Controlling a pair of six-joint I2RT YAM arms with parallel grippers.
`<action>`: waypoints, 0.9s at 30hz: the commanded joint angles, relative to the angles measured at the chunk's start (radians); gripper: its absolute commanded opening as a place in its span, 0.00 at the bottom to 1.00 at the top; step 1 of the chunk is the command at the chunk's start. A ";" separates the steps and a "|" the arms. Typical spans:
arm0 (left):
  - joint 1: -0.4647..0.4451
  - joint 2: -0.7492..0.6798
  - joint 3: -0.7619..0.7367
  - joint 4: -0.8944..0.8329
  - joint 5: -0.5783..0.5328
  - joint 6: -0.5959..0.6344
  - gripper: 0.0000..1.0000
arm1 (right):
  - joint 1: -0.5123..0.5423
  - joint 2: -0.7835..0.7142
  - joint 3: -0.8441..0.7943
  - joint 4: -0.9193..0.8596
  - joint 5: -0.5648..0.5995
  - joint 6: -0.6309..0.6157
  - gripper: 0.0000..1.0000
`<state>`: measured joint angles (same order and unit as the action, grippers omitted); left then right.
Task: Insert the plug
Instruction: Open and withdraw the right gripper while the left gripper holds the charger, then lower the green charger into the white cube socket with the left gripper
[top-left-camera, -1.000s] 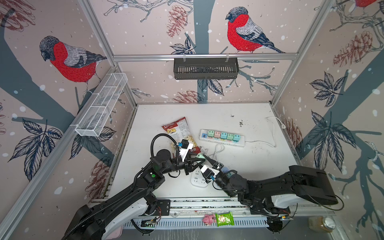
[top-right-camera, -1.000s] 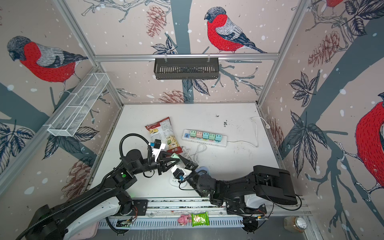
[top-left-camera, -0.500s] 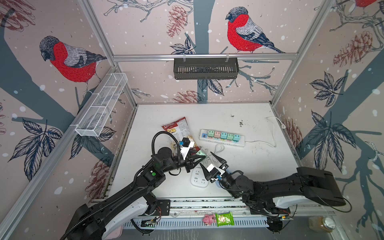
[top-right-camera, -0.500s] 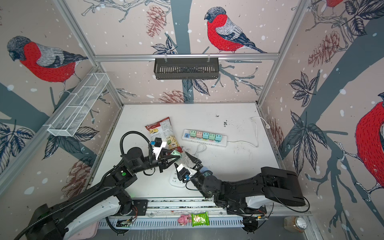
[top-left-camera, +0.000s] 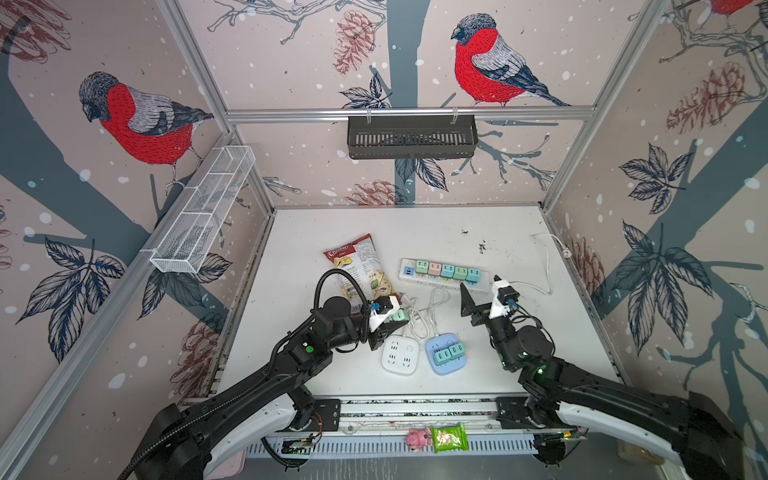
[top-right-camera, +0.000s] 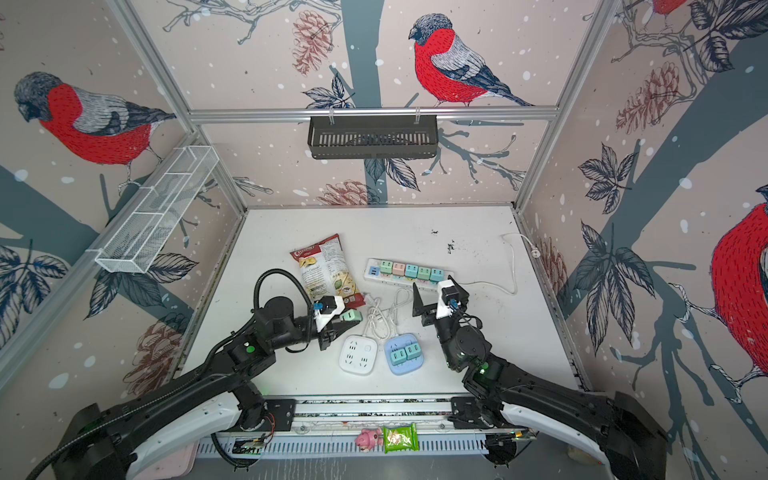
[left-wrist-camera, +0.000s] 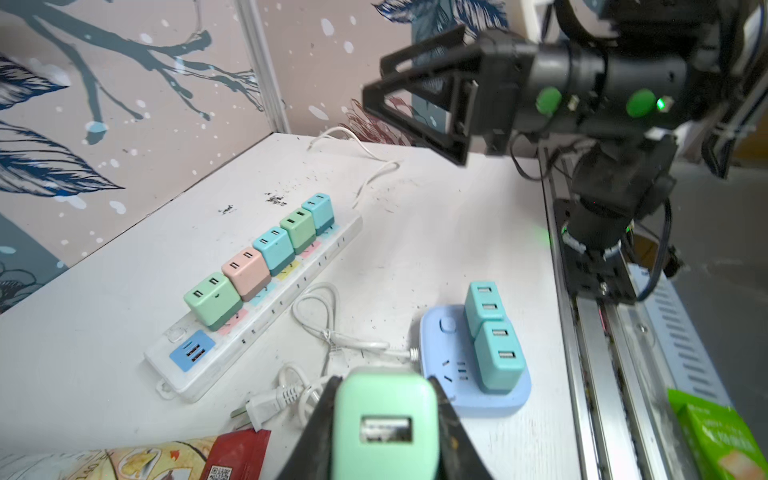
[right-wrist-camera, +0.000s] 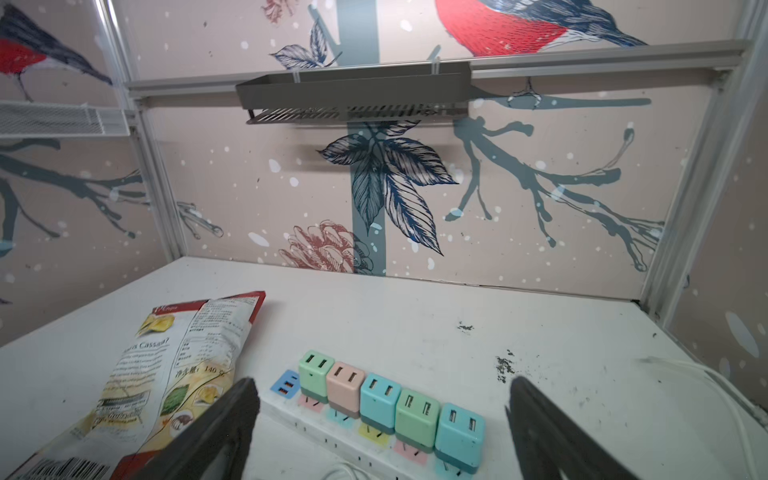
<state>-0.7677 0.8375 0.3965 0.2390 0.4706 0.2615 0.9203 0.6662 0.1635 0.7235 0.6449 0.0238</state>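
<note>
**Colour notes, taken from the remote desk**

I read the plug as mint green. The long strip is white with a blue panel. I log its five plugs as green, pink, teal, green, teal. One square socket block is white; its neighbour is pale blue and carries teal plugs. The chip bag is red with cream and yellow print. The table is white with dark specks. The walls are pale pink, patterned with red-breasted birds, grey-blue branches and pinecones.

Left arm has jaws clamped; right arm has jaws wide.
</note>
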 joint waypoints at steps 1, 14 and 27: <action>-0.040 -0.011 -0.013 -0.080 -0.003 0.213 0.00 | -0.121 -0.081 -0.029 -0.135 -0.057 0.166 1.00; -0.086 0.002 0.016 -0.287 0.061 0.377 0.00 | -0.481 0.063 -0.069 -0.072 -0.287 0.285 1.00; -0.133 0.226 0.048 -0.247 0.035 0.377 0.00 | -0.479 -0.080 -0.164 -0.015 -0.364 0.260 0.99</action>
<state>-0.8944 1.0466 0.4248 -0.0071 0.5117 0.6361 0.4419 0.5621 0.0051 0.6632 0.3183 0.2909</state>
